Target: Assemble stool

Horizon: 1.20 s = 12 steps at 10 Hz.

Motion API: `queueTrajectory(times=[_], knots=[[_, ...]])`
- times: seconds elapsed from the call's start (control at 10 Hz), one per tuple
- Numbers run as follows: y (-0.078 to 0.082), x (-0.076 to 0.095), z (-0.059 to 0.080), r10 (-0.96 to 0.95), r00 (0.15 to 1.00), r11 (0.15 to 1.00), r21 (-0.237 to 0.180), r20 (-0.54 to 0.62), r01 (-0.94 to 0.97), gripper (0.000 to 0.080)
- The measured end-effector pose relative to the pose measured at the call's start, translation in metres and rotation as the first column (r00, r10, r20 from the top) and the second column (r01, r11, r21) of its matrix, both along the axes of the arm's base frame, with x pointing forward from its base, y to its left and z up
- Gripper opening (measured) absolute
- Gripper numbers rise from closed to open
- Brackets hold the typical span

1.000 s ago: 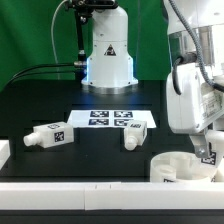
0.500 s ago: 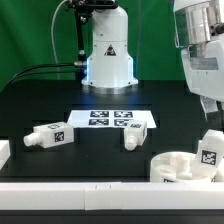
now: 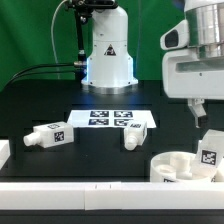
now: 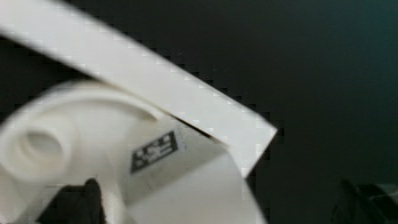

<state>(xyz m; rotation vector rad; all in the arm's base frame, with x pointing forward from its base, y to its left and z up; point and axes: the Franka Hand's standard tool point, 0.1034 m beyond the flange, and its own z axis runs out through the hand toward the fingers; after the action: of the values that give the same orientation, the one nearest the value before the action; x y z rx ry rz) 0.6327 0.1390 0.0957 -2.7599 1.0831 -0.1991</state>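
The stool's round white seat (image 3: 178,168) lies at the front of the exterior view's right. A white leg (image 3: 210,151) with a black-and-white tag leans on it. My gripper (image 3: 199,113) hangs open above that leg, clear of it and holding nothing. In the wrist view the seat (image 4: 54,140) and the tagged leg (image 4: 178,165) lie below my gripper (image 4: 222,205), its dark fingertips (image 4: 75,200) spread wide on either side. A second leg (image 3: 48,134) lies on its side at the exterior view's left. A third leg (image 3: 131,137) lies near the middle.
The marker board (image 3: 110,119) lies flat in the middle, in front of the robot base (image 3: 108,55). A white rail (image 3: 70,196) runs along the front edge, and shows as a slanted strip (image 4: 160,75) in the wrist view. A white block (image 3: 3,151) sits at the far left.
My gripper opened a little wider, rose and turned, then shifted slightly toward the exterior view's left. The leg stays leaning on the seat.
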Motion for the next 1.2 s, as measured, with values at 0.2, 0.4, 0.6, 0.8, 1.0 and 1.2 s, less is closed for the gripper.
queueTrajectory(times=[0.2, 0.4, 0.6, 0.8, 1.0, 1.2], knots=[[0.002, 0.000, 0.002, 0.165, 0.986, 0.986, -0.035, -0.024, -0.165, 0.0649], [-0.001, 0.000, 0.001, 0.303, 0.953, 0.950, -0.071, -0.016, -0.303, 0.0649], [-0.003, -0.001, 0.000, 0.607, 0.794, 0.783, -0.144, -0.036, -0.605, 0.0649], [-0.011, -0.001, 0.001, 0.786, 0.612, 0.598, -0.141, -0.091, -0.789, 0.0649], [-0.015, 0.001, 0.000, 0.841, 0.531, 0.512, -0.168, -0.101, -0.843, 0.0649], [-0.019, 0.003, -0.002, 0.929, 0.337, 0.306, -0.195, -0.154, -0.932, 0.0649]])
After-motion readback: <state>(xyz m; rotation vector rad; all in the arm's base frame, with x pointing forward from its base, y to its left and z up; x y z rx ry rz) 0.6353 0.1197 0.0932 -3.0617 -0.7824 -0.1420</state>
